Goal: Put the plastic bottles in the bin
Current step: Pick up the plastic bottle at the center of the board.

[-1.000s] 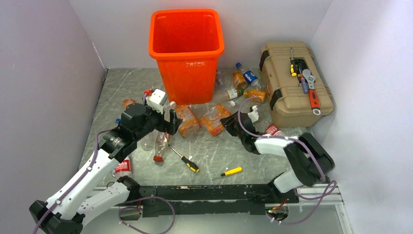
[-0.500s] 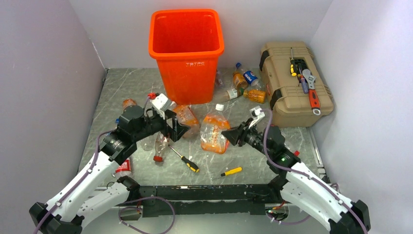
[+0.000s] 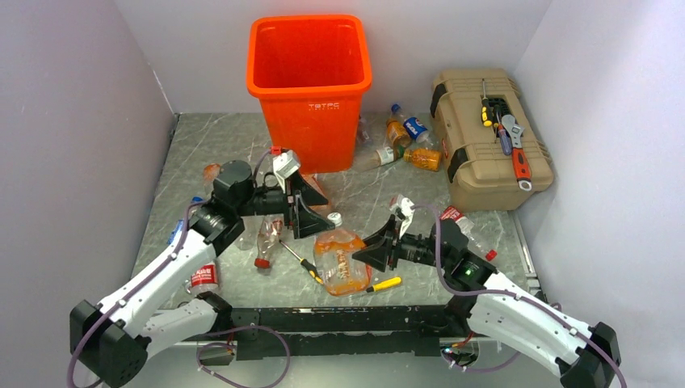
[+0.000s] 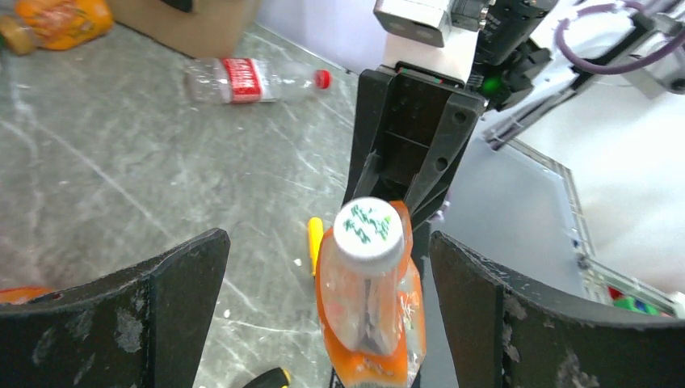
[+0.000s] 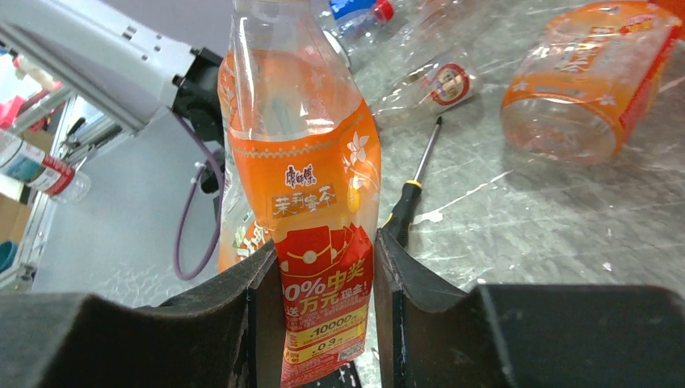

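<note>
Bin, a tall bright orange plastic bucket (image 3: 309, 121), stands at the grey table's (image 3: 202, 145) far edge, with loose bottles (image 3: 408, 129) scattered about its foot. Left gripper (image 3: 305, 208) is spread wide, holding nothing. Right gripper (image 5: 325, 279) pinches a crushed clear orange-labelled bottle (image 3: 339, 260) by its label, its white cap just beside the left gripper, well apart from the bin.

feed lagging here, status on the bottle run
Right gripper shut on orange-label bottle. Left gripper open, facing its cap. Bottle not yet in bin. Screwdriver lying beneath.
</note>
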`<state>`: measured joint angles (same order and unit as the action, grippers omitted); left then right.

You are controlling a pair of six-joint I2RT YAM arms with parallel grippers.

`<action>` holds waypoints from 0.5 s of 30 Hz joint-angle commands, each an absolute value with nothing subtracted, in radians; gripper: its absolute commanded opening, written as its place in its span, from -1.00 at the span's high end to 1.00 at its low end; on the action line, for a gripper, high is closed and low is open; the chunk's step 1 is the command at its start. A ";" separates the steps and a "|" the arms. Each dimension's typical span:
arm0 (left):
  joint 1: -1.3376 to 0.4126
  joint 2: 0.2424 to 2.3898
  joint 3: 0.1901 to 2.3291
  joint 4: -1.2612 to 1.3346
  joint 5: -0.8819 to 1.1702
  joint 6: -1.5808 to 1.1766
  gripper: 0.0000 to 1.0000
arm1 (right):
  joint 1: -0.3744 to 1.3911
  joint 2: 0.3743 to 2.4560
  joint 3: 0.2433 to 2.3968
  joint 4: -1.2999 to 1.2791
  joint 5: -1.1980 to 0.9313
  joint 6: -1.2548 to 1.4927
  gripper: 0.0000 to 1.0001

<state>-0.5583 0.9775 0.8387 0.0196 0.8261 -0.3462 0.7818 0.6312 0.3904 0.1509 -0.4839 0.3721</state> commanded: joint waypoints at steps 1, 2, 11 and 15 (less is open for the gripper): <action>-0.554 1.035 0.876 0.169 1.016 -0.463 -0.99 | 0.826 0.643 0.408 0.223 -0.461 0.319 1.00; -0.554 1.045 0.873 0.191 1.029 -0.476 -0.99 | 0.833 0.648 0.406 0.237 -0.457 0.320 1.00; -0.553 1.060 0.850 0.209 1.043 -0.491 -0.42 | 0.892 0.715 0.416 0.297 -0.391 0.322 1.00; -0.555 1.058 0.846 0.202 1.054 -0.496 -0.55 | 0.897 0.698 0.418 0.294 -0.331 0.319 1.00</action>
